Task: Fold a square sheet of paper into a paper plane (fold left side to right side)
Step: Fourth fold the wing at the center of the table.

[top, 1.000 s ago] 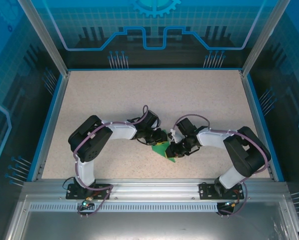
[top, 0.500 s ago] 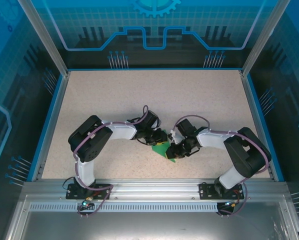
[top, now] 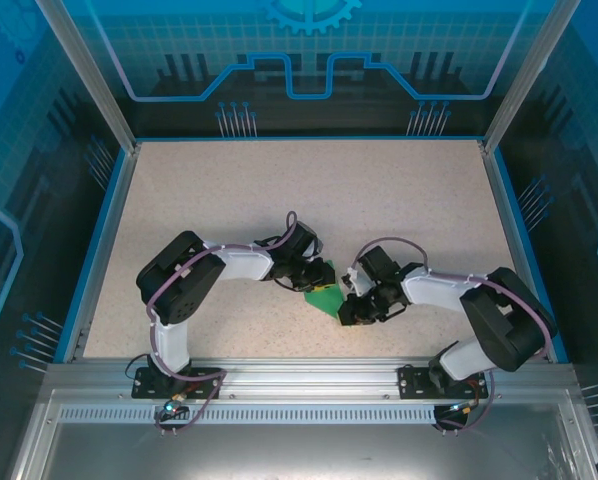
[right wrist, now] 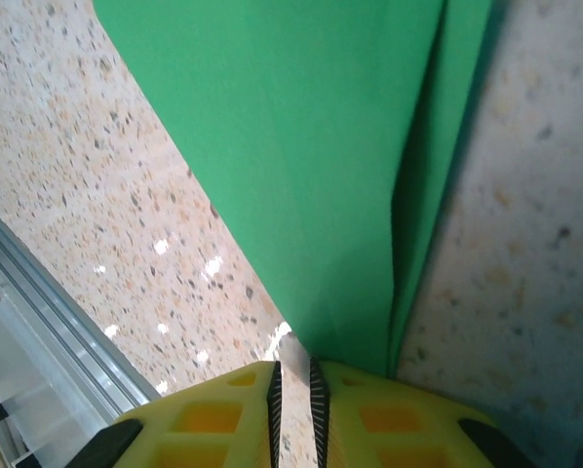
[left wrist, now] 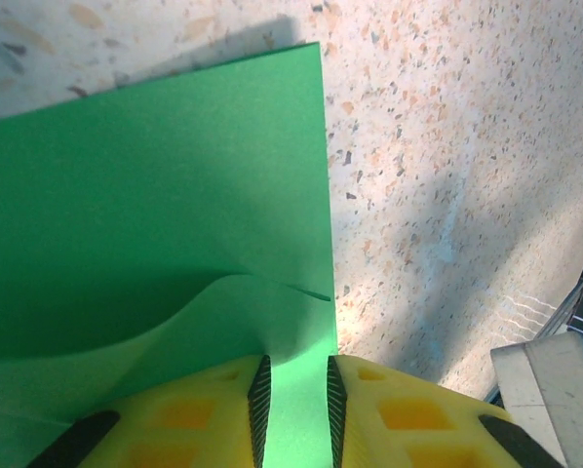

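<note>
The thin, bright green square sheet of paper point(top: 322, 296) lies on the speckled beige table point(top: 229, 200), near its front edge, between the 2 grippers; it is partly folded, by my reading somewhere in the middle of the job.

In the right wrist view the sheet narrows to 1 point, with a second layer lapped along its right edge, so at least 1 fold looks made. In the left wrist view a square corner lies flat while a loose flap point(left wrist: 223, 312) curls up unpressed; that crease and the later folds seem left to do.

The left gripper point(left wrist: 296, 380) has its jaws a little apart with green paper showing in the gap; I cannot tell whether it nips the flap or only rests on it. The right gripper point(right wrist: 293, 375) has its jaws drawn to a narrow slit at the sheet's pointed end; whether paper sits in the slit I cannot tell.

Nothing here serves as a container; the sheet rests straight on the table.
</note>
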Robot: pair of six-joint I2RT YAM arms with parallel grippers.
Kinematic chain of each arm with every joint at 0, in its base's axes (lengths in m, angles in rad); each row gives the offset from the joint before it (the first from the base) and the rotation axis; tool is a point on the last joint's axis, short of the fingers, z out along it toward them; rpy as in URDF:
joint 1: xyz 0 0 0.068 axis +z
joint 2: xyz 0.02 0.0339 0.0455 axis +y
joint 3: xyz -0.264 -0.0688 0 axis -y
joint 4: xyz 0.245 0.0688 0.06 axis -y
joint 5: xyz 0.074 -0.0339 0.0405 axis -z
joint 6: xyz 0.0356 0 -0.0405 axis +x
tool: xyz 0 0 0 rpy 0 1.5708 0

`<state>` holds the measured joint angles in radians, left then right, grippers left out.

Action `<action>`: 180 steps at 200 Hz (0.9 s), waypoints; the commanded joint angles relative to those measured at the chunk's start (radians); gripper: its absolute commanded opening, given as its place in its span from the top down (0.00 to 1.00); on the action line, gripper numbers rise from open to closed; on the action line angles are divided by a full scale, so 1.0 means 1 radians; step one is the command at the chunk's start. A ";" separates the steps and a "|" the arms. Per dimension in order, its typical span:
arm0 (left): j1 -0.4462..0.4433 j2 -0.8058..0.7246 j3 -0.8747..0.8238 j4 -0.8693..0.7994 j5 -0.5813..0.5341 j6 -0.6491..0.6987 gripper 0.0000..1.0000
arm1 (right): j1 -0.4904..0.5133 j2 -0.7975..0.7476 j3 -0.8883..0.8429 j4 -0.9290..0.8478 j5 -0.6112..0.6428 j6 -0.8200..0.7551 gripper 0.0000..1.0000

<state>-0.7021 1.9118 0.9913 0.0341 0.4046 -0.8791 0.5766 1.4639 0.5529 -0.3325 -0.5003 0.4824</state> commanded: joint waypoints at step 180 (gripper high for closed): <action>0.016 0.003 -0.047 -0.063 -0.037 0.029 0.73 | -0.007 0.079 0.146 -0.088 0.100 0.055 0.97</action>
<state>-0.7002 1.9083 0.9844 0.0444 0.4091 -0.8646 0.5640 1.5043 0.6811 -0.4076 -0.4519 0.5354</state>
